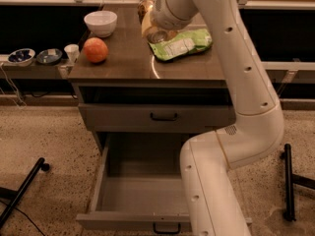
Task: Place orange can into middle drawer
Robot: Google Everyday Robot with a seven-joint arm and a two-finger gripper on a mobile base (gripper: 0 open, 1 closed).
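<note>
One can in play: your hand [149, 19] holds the orange can [156, 34] clasped, silver end tipped toward the camera, above the back of the surface [128, 65] and just beside the green snack bag [184, 44]. Below, the middle drawer [123, 222] stands pulled out with the arm [211, 181] crossing its right side; the shallower drawer [123, 117] above is closed. Orange fruit [95, 49] and white bowl [100, 22] sit left — well apart from the can.

White rounded arm [248, 77], claw [154, 29] above tabletop [123, 65]
</note>
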